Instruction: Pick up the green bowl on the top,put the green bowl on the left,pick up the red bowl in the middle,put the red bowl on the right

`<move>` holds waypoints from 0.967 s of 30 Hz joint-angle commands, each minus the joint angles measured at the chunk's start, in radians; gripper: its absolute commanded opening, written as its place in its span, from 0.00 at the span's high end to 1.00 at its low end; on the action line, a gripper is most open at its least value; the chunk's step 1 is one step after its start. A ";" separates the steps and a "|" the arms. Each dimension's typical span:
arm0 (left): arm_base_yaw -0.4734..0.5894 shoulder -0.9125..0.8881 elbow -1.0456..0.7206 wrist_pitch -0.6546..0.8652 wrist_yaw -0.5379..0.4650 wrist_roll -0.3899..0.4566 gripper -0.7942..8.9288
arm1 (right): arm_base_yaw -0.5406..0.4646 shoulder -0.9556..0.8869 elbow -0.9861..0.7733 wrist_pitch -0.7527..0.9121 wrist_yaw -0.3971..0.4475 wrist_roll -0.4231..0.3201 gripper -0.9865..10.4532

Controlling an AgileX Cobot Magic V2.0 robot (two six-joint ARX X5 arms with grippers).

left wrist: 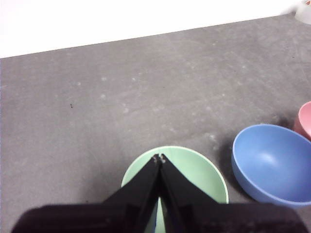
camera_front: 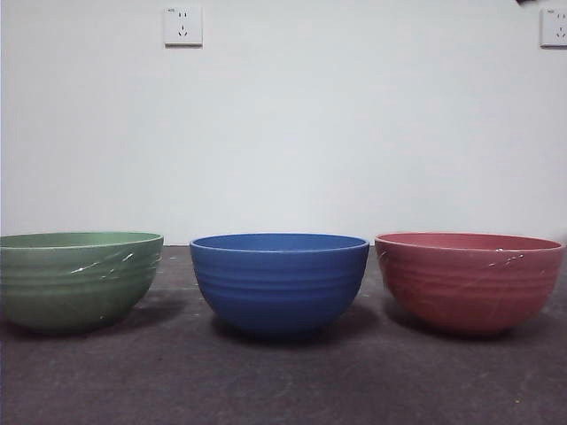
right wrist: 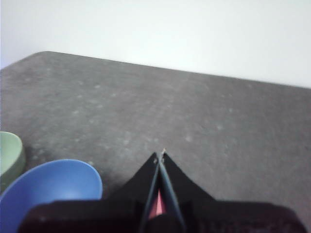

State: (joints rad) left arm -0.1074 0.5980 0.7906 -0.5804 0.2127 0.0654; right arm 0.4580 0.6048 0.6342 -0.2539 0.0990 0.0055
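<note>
Three bowls stand apart in a row on the dark table. The green bowl [camera_front: 78, 279] is at the left, a blue bowl [camera_front: 279, 281] in the middle, the red bowl [camera_front: 469, 281] at the right. My left gripper [left wrist: 159, 158] is shut and empty, high above the green bowl [left wrist: 194, 170]. My right gripper [right wrist: 161, 155] is shut and empty, above the red bowl [right wrist: 156, 208], of which only a sliver shows between the jaws. Only a dark tip of an arm shows in the front view's top right corner.
The blue bowl also shows in the left wrist view [left wrist: 272, 165] and the right wrist view [right wrist: 48, 189]. A white wall with two sockets [camera_front: 182, 26] stands behind the table [camera_front: 283, 381].
</note>
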 commanded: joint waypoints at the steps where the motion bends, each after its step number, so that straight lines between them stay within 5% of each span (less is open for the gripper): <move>1: 0.003 -0.079 -0.095 0.046 -0.002 -0.018 0.93 | -0.002 -0.060 -0.071 0.053 0.012 0.035 0.93; 9: 0.003 -0.158 -0.163 0.043 0.001 -0.043 0.92 | -0.002 -0.082 -0.083 0.047 0.114 0.055 0.91; 23: -0.003 -0.179 -0.163 -0.017 -0.001 -0.033 0.92 | -0.002 -0.082 -0.082 0.026 0.117 0.055 0.91; 25: 0.003 -0.251 -0.163 -0.072 -0.062 0.039 0.92 | -0.002 -0.082 -0.082 0.020 0.116 0.055 0.91; 29: 0.031 -0.403 -0.210 -0.039 -0.143 0.038 0.92 | 0.000 -0.082 -0.082 0.017 0.117 0.055 0.91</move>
State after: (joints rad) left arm -0.0849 0.2234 0.6010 -0.6395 0.0784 0.0818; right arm 0.4576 0.5240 0.5556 -0.2401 0.2127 0.0494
